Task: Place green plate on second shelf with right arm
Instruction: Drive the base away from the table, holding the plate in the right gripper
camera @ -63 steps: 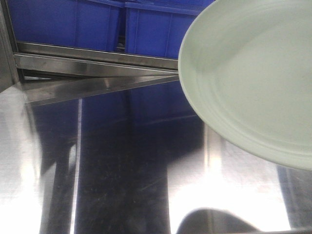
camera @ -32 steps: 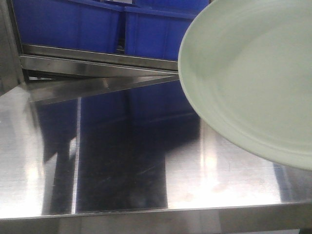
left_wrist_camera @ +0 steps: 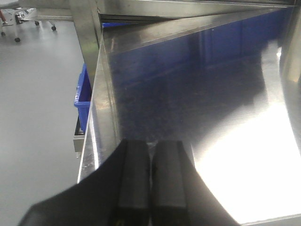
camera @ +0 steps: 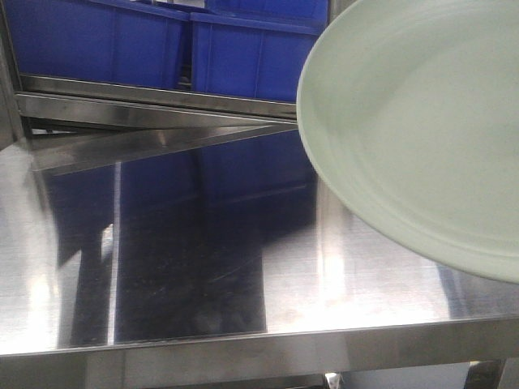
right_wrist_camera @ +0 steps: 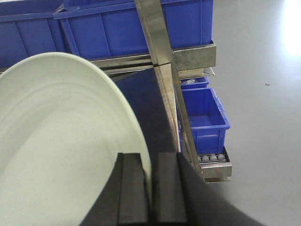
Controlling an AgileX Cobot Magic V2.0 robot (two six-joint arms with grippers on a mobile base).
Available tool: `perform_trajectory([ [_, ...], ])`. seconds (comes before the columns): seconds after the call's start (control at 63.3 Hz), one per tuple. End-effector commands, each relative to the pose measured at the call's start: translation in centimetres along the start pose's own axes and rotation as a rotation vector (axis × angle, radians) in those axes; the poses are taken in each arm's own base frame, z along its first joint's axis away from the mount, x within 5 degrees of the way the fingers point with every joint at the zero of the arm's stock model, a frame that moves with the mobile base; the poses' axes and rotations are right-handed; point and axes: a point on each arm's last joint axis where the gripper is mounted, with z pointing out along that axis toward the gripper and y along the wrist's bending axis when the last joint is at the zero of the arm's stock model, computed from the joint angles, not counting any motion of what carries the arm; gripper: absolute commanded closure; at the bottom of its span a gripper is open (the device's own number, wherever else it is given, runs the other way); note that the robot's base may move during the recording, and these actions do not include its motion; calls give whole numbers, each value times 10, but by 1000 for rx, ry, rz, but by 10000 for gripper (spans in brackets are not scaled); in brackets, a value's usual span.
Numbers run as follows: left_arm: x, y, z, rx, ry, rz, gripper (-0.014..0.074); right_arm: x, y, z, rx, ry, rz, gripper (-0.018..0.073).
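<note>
The green plate (camera: 418, 130) fills the upper right of the front view, tilted and held in the air above the steel shelf (camera: 203, 340). In the right wrist view the same plate (right_wrist_camera: 61, 141) spreads across the left side, and my right gripper (right_wrist_camera: 151, 162) is shut on its rim, one finger on each side of the edge. My left gripper (left_wrist_camera: 151, 150) is shut with nothing between its fingers, low over the left part of the steel shelf (left_wrist_camera: 197, 94). Neither gripper shows in the front view.
Blue bins (camera: 162, 40) stand on the shelf level behind and above. A steel upright post (right_wrist_camera: 162, 70) rises just right of the plate. More blue bins (right_wrist_camera: 204, 117) sit lower at the rack's right end, and another blue bin (left_wrist_camera: 82, 92) off its left side.
The front view has shifted: the shelf's front edge has risen into sight and the bins slid left. The plate keeps its place in the view, still gripped.
</note>
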Motion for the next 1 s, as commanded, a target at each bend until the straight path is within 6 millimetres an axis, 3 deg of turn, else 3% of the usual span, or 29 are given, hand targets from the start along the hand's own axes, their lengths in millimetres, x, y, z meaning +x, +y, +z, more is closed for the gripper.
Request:
perform_trajectory([
  [0.0,7,-2,3,14,-41,-2,472,-20,7,-2,-45,-139,-1,505],
  [0.98,7,-2,3,14,-41,-2,472,-20,7,-2,-45,-139,-1,505],
])
